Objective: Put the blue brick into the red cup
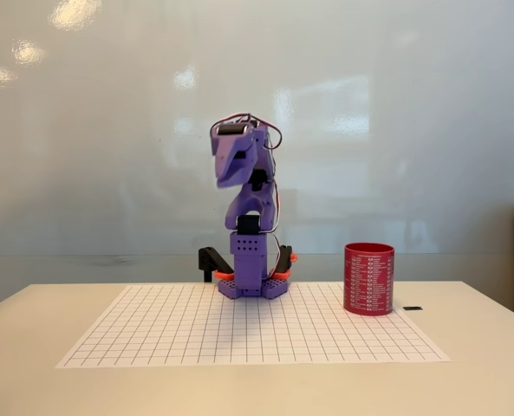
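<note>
Arm (250,217) sat raised at frame center, gripper shut; red cup (368,278) center-right. Pre-grasp step; next prob. needs locating blue brick.

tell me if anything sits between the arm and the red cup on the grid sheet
Nothing visible does. In the fixed view the red cup stands upright at the grid sheet's right edge, and the squares between it and the raised purple arm lie bare.

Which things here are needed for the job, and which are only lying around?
For the job:
- red cup, upright on the grid sheet's right edge

Lying about:
- grid sheet
- small black item right of the cup
- table
</note>
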You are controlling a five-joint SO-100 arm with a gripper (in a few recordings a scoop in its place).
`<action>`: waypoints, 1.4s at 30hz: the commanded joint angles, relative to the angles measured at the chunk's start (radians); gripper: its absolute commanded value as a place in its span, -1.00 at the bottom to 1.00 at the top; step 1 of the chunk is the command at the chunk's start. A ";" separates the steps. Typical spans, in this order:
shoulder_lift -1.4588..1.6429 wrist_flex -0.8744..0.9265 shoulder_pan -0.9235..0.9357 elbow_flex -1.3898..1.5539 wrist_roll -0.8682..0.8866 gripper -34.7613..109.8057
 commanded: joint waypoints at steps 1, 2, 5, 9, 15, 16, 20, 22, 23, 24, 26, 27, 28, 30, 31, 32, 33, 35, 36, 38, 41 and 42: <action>0.190 0.138 0.005 -0.052 0.008 -0.53; 0.216 0.152 -0.003 -0.061 0.000 -0.53; 0.325 0.158 -0.028 -0.054 -0.021 -0.53; 0.408 0.170 -0.129 -0.046 -0.015 -0.53; 0.425 0.204 -0.244 0.017 -0.017 -0.53; 0.425 0.224 -0.252 0.029 -0.023 -0.53; 0.426 0.196 -0.291 0.152 -0.029 -0.53; 0.428 0.164 -0.327 0.249 -0.037 -0.53; 0.428 0.137 -0.339 0.310 -0.040 -0.53; 0.430 0.109 -0.351 0.374 -0.048 -0.53; 0.430 0.072 -0.354 0.485 -0.040 -0.53; 0.430 0.063 -0.360 0.535 -0.032 -0.53; 0.430 0.061 -0.367 0.581 -0.021 -0.53; 0.430 0.052 -0.379 0.669 0.000 -0.53; 0.430 0.052 -0.380 0.704 0.009 -0.53; 0.430 0.052 -0.382 0.733 0.018 -0.53; 0.430 0.061 -0.382 0.752 0.029 -0.53; 0.430 0.127 -0.382 0.755 0.071 -0.53; 0.430 0.158 -0.382 0.756 0.084 -0.53; 0.430 0.206 -0.377 0.753 0.104 -0.53; 0.430 0.276 -0.374 0.735 0.114 -0.53; 0.430 0.282 -0.373 0.733 0.117 -0.53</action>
